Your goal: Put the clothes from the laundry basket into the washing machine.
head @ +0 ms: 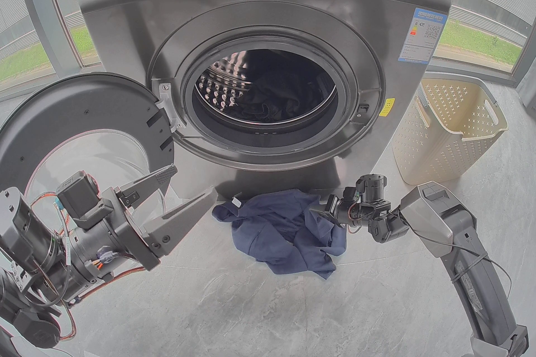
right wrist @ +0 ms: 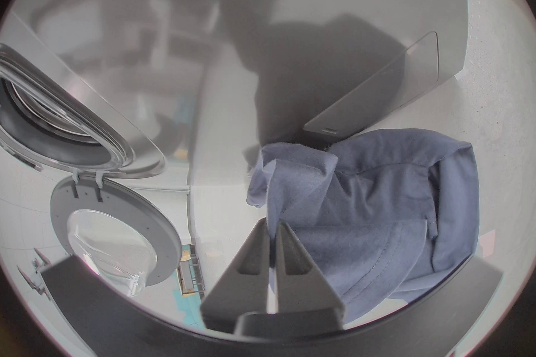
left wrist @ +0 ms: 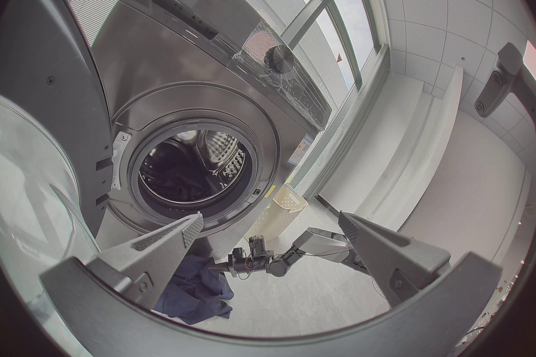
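Garment on floor before open washing machine; left claw wide, right claw closed

1. I see the washing machine (head: 262, 6) standing front-on with its round door (head: 67, 118) swung fully open to the robot's left. Dark clothes (head: 273, 93) lie inside the drum, towards its back and bottom

2. I note the laundry basket (head: 446, 129), cream and perforated, standing upright on the floor (head: 223, 302) just to the right of the machine, close to its lower corner

3. I find a navy blue garment (head: 285, 232) crumpled on the floor directly before the machine, below the drum opening. It is outside both the basket and the drum

4. My left gripper (head: 192, 181) is held in front of the open door, above the floor and apart from the garment, its fingers spread wide with nothing between them

5. My right gripper (right wrist: 273, 224) is low at the garment's right edge. Its fingers are pressed together, tips touching the cloth; I cannot tell whether any fabric is pinched between them
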Controlling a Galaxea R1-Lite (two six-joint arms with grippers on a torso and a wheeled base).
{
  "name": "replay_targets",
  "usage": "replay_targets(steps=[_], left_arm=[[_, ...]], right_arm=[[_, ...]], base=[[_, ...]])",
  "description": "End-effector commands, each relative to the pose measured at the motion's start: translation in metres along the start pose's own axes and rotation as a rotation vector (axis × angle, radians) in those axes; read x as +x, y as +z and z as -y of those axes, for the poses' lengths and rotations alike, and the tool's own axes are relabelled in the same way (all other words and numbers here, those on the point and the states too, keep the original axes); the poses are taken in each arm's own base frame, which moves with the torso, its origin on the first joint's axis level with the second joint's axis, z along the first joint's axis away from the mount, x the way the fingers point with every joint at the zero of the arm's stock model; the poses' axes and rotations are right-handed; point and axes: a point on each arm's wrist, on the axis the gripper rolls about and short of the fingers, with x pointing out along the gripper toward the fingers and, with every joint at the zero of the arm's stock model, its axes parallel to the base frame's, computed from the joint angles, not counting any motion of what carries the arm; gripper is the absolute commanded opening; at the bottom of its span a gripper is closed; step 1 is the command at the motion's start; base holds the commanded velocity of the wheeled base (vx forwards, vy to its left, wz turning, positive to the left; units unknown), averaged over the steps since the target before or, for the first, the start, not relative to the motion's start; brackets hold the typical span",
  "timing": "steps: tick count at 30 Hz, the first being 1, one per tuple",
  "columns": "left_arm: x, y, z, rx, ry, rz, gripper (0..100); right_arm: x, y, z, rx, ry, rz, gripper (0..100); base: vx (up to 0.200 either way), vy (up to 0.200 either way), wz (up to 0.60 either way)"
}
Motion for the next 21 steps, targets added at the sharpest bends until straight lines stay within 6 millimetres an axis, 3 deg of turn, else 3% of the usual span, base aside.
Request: replay_targets(steps=[1,6,21], left_arm=[[0.0,-0.002,0.0,-0.003,0.002,-0.008,100],[0.001,-0.002,-0.001,-0.004,0.003,-0.011,100],[0.001,-0.006,-0.002,-0.021,0.008,-0.026,100]], right_arm=[[-0.007,0.006,-0.014,0.02,0.03,0.016,0],[-0.021,0.01,-0.034,0.085,0.108,-0.024,0],[-0.034,0.015,-0.055,0.148,0.2,0.024,0]], base=[[0.0,0.0,0.0],[0.0,0.0,0.0],[0.0,0.0,0.0]])
